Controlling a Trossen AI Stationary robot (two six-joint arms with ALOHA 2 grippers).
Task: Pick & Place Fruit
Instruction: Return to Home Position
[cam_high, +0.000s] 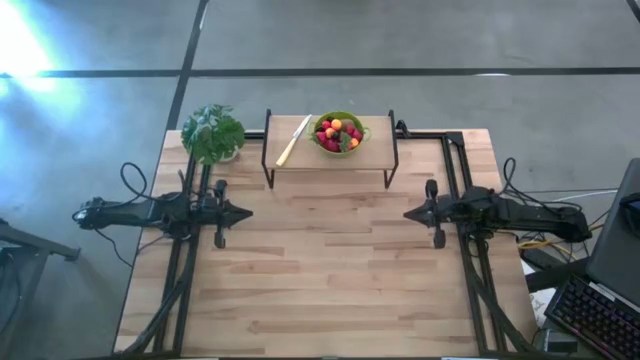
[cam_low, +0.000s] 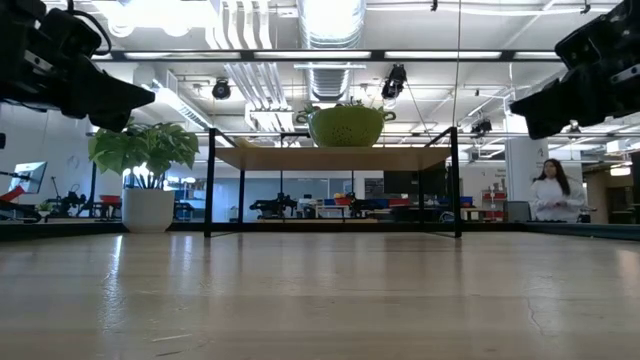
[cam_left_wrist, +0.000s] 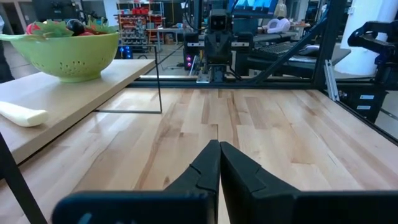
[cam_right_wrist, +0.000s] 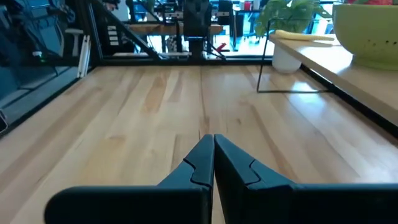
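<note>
Your left gripper (cam_high: 245, 212) hangs above the left side of the light wooden plank counter (cam_high: 330, 280), pointing inward toward the middle; its jaws are together, tips meeting, nothing between them; your right gripper (cam_high: 408, 213) hangs above the counter's right side, facing the left one and well apart from it; its jaws are together too, nothing held; the fruit (cam_high: 337, 133), a heap of small red pieces with a few dark and orange-yellow ones, lies in the lime-green perforated colander bowl (cam_left_wrist: 71, 57); the colander stands near the middle of the low wooden shelf on black metal legs (cam_high: 375, 158) at the counter's far edge; the pale-handled knife (cam_high: 293, 142) lies on the same shelf, near the colander on the left arm's side, not touching it; a leafy green plant in a white pot (cam_high: 212, 132) stands at the far left corner, just beside the shelf; both grippers are well apart from shelf and fruit; a person in a white top (cam_low: 553, 192) stands in the room behind the counter.
</note>
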